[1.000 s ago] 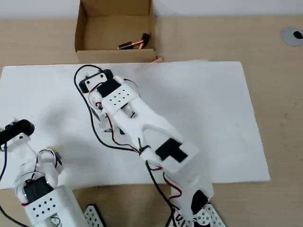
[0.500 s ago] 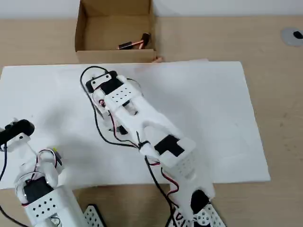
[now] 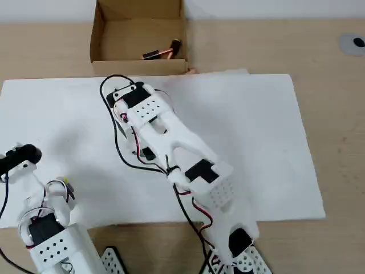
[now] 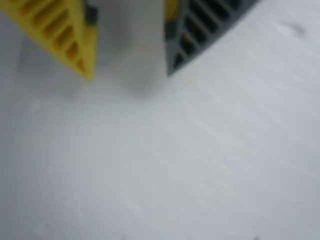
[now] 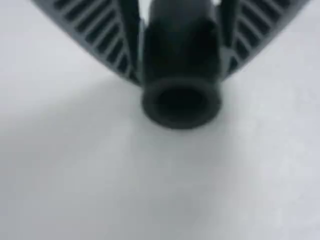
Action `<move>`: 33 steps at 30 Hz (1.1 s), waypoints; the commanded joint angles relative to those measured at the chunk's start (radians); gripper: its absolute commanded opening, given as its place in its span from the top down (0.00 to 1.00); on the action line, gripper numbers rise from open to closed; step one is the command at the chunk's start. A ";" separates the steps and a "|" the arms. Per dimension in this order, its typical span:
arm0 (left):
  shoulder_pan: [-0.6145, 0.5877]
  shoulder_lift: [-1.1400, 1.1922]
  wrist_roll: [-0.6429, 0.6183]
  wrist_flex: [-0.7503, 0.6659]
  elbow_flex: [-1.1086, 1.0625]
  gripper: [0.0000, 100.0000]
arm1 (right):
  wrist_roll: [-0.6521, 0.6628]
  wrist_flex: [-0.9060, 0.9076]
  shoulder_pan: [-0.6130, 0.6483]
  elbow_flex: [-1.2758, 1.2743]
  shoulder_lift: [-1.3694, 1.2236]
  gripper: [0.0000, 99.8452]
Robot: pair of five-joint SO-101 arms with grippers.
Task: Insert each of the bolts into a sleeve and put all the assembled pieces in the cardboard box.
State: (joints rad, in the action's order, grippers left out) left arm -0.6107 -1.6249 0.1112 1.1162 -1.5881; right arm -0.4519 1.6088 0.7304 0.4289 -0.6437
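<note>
Sleeve (image 5: 181,95) pinched tight in right gripper (image 5: 178,67), low over white sheet (image 3: 245,142), near cardboard box (image 3: 102,40). Left gripper (image 4: 130,65) fingers spread apart, gripping nothing, down at sheet's near-left corner. Copper-and-black pieces (image 3: 162,52) lying inside box.

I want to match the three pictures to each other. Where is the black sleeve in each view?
High view: hidden under the right arm's wrist, over the upper left part of the white sheet, near the cardboard box.
Right wrist view: the sleeve is clamped by the right gripper, open end toward the sheet.
Left wrist view: this camera faces the sheet under the left gripper, away from the sleeve.
Shared landmark: the white sheet.
</note>
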 commanded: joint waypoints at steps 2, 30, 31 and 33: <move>0.011 -0.010 0.000 0.005 0.021 0.89 | 0.012 0.074 -0.051 0.214 0.025 0.99; 0.592 0.582 0.138 -0.299 0.543 0.90 | 0.103 0.144 -0.378 0.748 0.131 0.99; 0.611 0.674 0.135 -0.308 0.595 0.90 | 0.103 0.144 -0.384 0.748 0.133 0.99; 0.626 0.852 0.118 -0.313 0.707 0.90 | 0.103 0.144 -0.389 0.748 0.150 0.99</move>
State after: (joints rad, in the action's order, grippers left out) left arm -0.0215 -1.0280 0.2616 0.8309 -1.0602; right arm -0.3552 1.7484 0.3667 1.1147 -0.5838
